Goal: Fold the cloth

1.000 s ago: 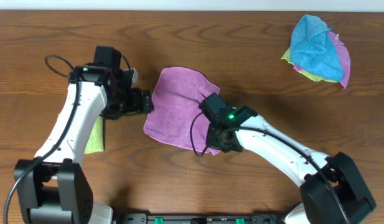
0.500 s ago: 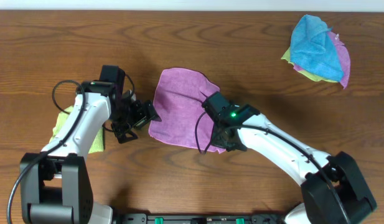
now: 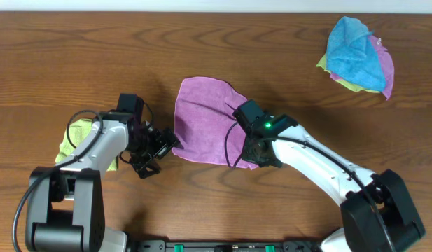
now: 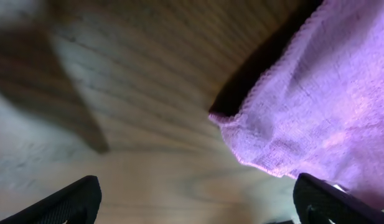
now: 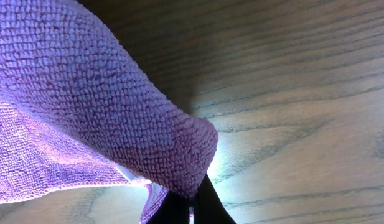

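Magenta-purple microfibre: the cloth [image 3: 205, 119] lies near the middle of the wooden table [image 3: 54, 49], between the two arms. Most of it is spread flat. Its top edge is rounded and there are a few soft creases.

Right gripper [image 3: 252, 155]: at the cloth's lower right edge. In the right wrist view, the dark fingers [image 5: 179, 214] are pressed together on a fold of the cloth. The fabric rolls up and over from the pinch as a thick rounded hump, clear of the wood, with shadow on the table behind it. A pale strip shows at the underside near the pinch; too small to identify.

Left gripper [image 3: 165, 143]: just beside the cloth's lower left corner, low over the table. In the left wrist view, the two fingertips [image 4: 73, 199] sit at the bottom corners of the frame, spread wide, with only bare wood between them. The cloth corner is ahead and to the right. Its hemmed edge curls up slightly, with dark shadow beneath. Cannot tell whether the right-hand finger touches the fabric. Nothing is held.

Other items:
- A lime-green folded cloth [image 3: 74, 134] is at the left, partly under the left arm.
- A bright blue cloth [image 3: 352, 49] is at the far right corner, well apart. It is crumpled on top of a pink-purple cloth [image 3: 385, 70].
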Controlling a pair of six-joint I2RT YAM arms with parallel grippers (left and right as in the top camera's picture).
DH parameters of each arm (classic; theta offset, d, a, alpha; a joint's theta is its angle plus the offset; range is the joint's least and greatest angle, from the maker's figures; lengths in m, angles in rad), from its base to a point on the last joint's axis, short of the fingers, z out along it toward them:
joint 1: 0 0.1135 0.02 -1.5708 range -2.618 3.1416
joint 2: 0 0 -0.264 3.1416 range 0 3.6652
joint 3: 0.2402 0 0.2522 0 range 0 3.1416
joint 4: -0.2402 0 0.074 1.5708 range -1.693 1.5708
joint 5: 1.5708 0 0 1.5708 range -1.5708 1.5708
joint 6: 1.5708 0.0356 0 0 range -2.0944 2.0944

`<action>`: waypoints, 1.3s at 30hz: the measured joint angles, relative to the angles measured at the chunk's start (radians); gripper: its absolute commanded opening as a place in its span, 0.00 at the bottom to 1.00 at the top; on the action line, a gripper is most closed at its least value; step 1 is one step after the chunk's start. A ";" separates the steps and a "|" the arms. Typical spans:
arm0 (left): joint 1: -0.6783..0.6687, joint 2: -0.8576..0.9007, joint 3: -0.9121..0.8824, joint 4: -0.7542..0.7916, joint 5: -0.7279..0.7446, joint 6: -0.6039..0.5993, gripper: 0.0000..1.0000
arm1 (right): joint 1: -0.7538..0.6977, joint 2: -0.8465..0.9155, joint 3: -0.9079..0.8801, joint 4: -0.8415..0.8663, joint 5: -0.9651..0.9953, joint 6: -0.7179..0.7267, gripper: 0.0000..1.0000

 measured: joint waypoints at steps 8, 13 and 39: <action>-0.056 0.000 -0.025 0.163 0.004 -0.060 0.91 | -0.002 0.000 0.000 0.001 -0.005 0.000 0.01; -0.090 0.000 -0.025 0.204 -0.015 -0.090 0.85 | -0.002 0.000 0.000 0.003 -0.011 0.000 0.01; -0.163 0.000 -0.025 0.226 -0.158 -0.092 0.06 | -0.005 0.000 0.000 0.003 -0.020 0.000 0.01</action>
